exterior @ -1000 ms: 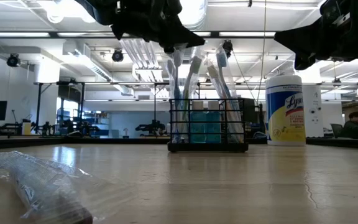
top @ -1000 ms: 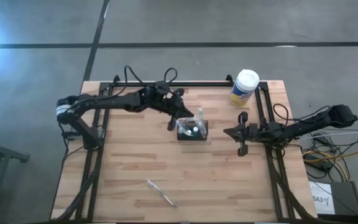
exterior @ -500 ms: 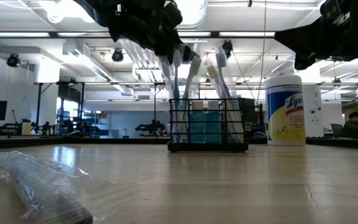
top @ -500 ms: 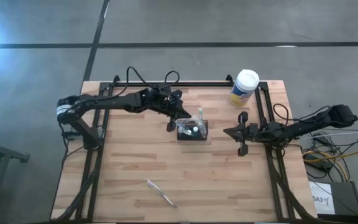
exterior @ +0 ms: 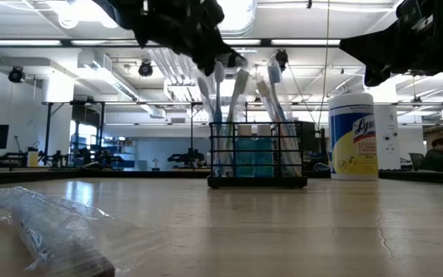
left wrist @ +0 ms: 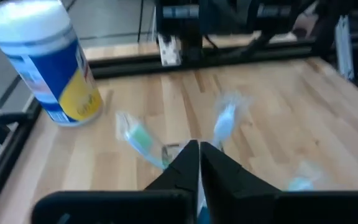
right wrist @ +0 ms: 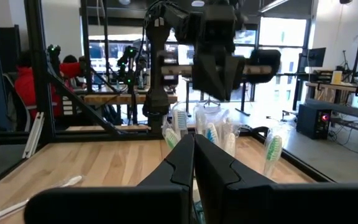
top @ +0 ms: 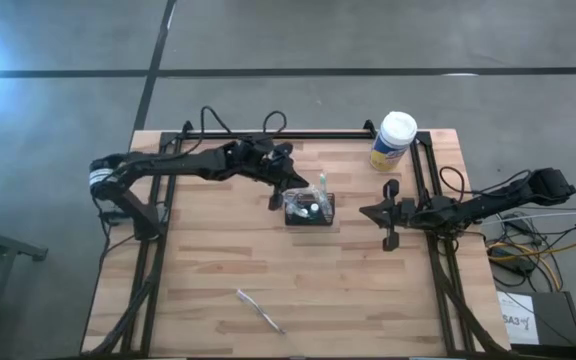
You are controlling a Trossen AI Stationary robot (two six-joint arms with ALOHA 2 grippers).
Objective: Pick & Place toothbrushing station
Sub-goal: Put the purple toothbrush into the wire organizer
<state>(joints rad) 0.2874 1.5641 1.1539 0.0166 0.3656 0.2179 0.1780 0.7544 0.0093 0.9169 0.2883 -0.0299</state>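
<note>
The toothbrushing station, a small black mesh caddy (top: 309,210) (exterior: 257,154), stands mid-table with several toothbrushes upright or leaning in it. My left gripper (top: 286,188) (exterior: 223,55) hangs over the caddy's left side, almost shut just above the top of one white toothbrush (exterior: 218,85) whose lower end stands in the caddy. Its fingers (left wrist: 191,163) show almost together in the left wrist view. My right gripper (top: 388,215) (right wrist: 192,149) waits shut above the table's right edge, holding nothing. My left gripper is just above the toothbrush's upper end (exterior: 218,71) with nothing between its two fingers, coming in from the table's left and slanting a little downward. The brush stands nearly upright, its lower end in the caddy.
A yellow wipes canister with a white lid (top: 393,140) (exterior: 352,135) stands at the far right corner. A plastic-wrapped toothbrush (top: 260,310) (exterior: 44,227) lies near the front edge. Black frame rails run along the table's far and side edges.
My left gripper has stayed over the caddy and tipped its fingers a little further downward. The toothbrush under it has remained standing in the caddy.
</note>
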